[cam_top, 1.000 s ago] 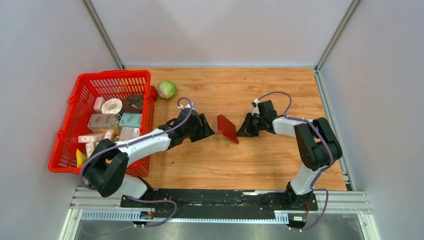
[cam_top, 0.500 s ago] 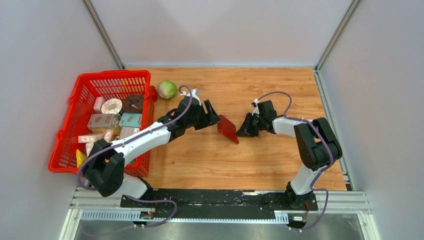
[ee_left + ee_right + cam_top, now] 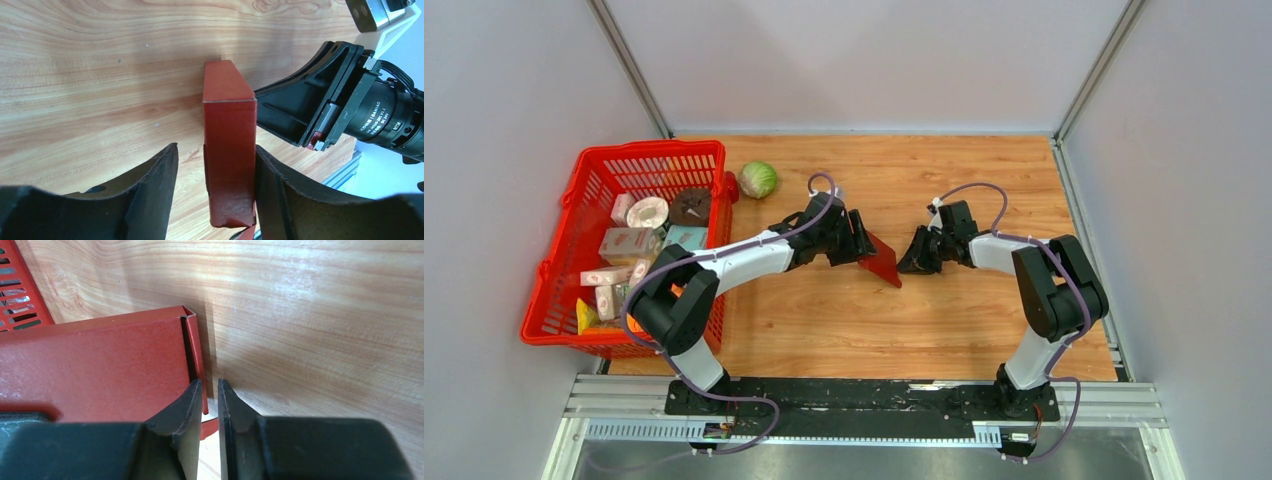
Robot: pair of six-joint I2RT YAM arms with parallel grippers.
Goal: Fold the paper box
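The paper box point(image 3: 879, 257), a dark red folded carton, stands on edge on the wooden table between both arms. My left gripper point(image 3: 862, 250) is open and straddles its near end. In the left wrist view the box point(image 3: 230, 130) touches the right finger point(image 3: 280, 190), with a gap to the left finger point(image 3: 150, 185). My right gripper point(image 3: 911, 263) sits at the box's other end, jaws open only a narrow slit. In the right wrist view a thin side flap of the box point(image 3: 100, 365) lies at that slit point(image 3: 209, 382), against the left finger; no clamping shows.
A red mesh basket point(image 3: 649, 148) holding several small cartons and other items stands at the left. A green cabbage point(image 3: 758, 179) lies beside its far corner. The right gripper's fingers point(image 3: 310, 105) show behind the box in the left wrist view. White walls enclose the table.
My left arm has reached rightward, bringing its open jaws from short of the box to around its end. The right gripper and the box have stayed put.
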